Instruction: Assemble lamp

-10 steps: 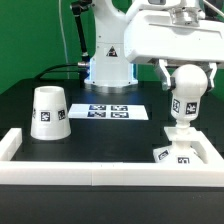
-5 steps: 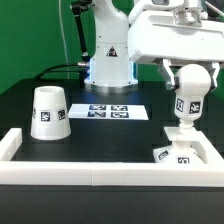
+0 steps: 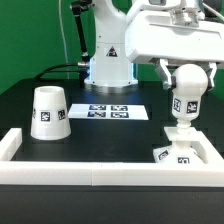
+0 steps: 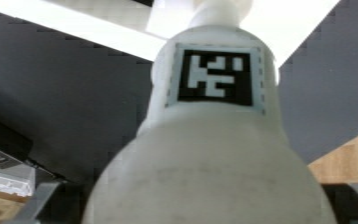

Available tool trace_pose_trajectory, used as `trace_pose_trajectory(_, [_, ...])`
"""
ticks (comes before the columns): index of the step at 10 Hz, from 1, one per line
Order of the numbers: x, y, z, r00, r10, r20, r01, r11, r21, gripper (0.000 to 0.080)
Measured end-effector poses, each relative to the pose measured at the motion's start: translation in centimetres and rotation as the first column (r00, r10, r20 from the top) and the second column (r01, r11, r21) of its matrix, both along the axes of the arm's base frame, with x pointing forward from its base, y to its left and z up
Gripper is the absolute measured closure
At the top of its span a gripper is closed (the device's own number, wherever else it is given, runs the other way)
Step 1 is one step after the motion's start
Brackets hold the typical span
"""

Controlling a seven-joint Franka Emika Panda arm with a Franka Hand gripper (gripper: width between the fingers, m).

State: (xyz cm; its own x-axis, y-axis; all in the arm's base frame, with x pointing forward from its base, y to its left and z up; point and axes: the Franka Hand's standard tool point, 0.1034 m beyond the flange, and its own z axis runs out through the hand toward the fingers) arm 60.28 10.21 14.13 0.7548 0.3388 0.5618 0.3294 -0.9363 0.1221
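Presently, the bulb [image 3: 187, 80] is held between the jaws, which are clenched on its ball from either side. Its long axis is kept upright. The ball is uppermost, level with the jaws, and the neck points straight down from them. A black-and-white tag [image 4: 217, 75] is carried on the neck; in the wrist view it is seen square-on, with the neck tapering away from the camera along the line of the jaws.

Directly beneath the jaws, the narrow end of the neck is met by the small square base [image 3: 180, 152], which lies on the black worktop [image 3: 100, 140]. Whether the neck is seated fully in the base cannot be told.

The base is tucked against the white border bar [image 3: 90, 172], which runs below the jaws and in front of them.

The shade [image 3: 49, 111] is set well apart from the jaws, off toward the exterior view's left. It stands upright with its narrow end up and its wide end on the worktop, and a tag is shown on its side. Between the shade and the jaws, and lower than them, the marker board [image 3: 108, 111] lies flat.
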Motion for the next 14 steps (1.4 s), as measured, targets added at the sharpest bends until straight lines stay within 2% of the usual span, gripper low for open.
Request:
trace_pose_trajectory(6, [-1.8,0.3,-1.6,0.999,0.009,-0.034,-0.010,1.000,-0.006,0.0219])
trace_pose_trajectory(8, [-1.9,0.3,-2.0,0.999,0.009,-0.035,-0.009,1.000,-0.007,0.0219])
trace_pose_trajectory(14, [-1.5,0.3,-2.0,1.000,0.007,0.024,-0.007,1.000,-0.002,0.0219])
